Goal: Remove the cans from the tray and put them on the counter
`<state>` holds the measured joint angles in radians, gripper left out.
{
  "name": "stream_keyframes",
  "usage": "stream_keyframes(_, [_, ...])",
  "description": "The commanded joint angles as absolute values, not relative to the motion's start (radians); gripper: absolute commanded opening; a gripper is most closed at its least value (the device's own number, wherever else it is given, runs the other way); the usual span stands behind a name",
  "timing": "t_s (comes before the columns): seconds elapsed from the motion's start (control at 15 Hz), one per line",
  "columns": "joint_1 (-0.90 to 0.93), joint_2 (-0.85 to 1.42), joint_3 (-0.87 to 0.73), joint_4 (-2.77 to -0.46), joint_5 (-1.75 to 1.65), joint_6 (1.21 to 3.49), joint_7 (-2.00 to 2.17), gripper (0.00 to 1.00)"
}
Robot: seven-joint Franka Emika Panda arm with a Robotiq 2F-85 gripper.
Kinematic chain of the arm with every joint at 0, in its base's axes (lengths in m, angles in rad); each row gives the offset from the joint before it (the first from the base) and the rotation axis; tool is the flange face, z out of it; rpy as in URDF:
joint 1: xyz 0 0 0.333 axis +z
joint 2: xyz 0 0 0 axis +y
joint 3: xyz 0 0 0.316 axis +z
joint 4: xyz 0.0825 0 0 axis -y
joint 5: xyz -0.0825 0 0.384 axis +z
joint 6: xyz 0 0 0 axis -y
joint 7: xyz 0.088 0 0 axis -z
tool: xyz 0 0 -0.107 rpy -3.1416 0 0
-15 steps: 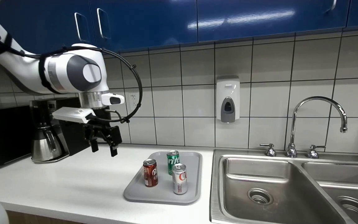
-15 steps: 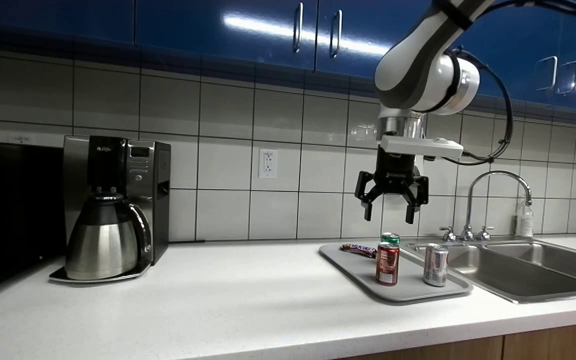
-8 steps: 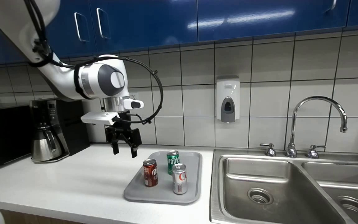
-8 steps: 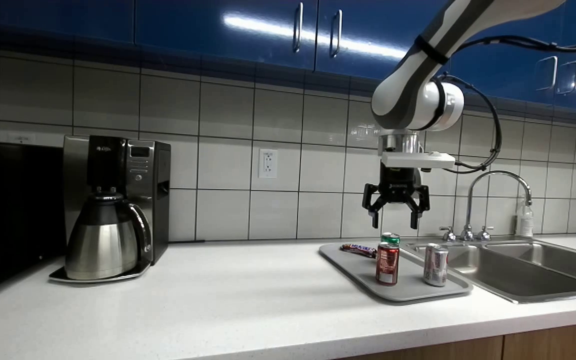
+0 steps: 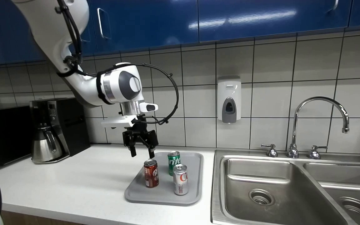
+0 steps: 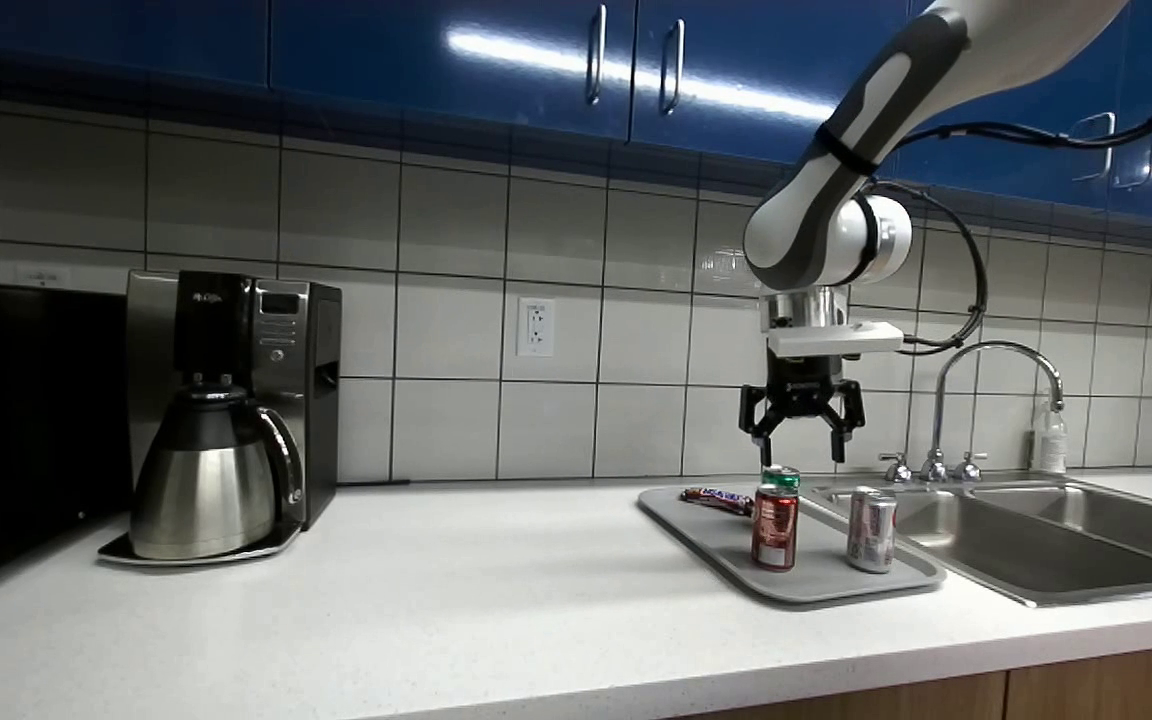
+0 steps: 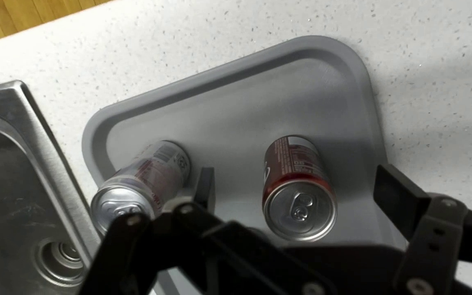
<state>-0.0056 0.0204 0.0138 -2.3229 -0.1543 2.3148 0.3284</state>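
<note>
White counter, three cans on the tray.
The gripper, spread wide and empty, could topple the red can by descending off-centre.

in both exterior views the tray, left of the sink, bears three cans, one seemingly farthest back.

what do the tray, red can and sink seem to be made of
Tray: probably matte plastic, an even grey without metallic glint.
Red can: likely aluminium with a glossy print, bare and silvery on top.
Sink: apparently satin stainless steel, from its soft, blurred reflections.
</note>
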Motion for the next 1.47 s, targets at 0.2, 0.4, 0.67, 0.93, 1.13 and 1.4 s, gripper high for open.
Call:
stream_keyframes(0.2, [0.002, 0.119, -0.007, -2.23, -0.176, 2.33, 0.344, 1.0])
stream_keyframes(0.4, [0.004, 0.16, -0.017, -2.203, -0.167, 2.344, 0.335, 1.0])
stream_keyframes(0.67, [0.013, 0.201, -0.025, -2.178, -0.169, 2.366, 0.33, 1.0])
stream_keyframes(0.93, [0.024, 0.237, -0.027, -2.163, -0.171, 2.38, 0.33, 1.0])
stream_keyframes(1.13, [0.036, 0.26, -0.031, -2.156, -0.178, 2.391, 0.335, 1.0])
stream_keyframes(1.4, [0.049, 0.284, -0.04, -2.146, -0.181, 2.402, 0.336, 1.0])
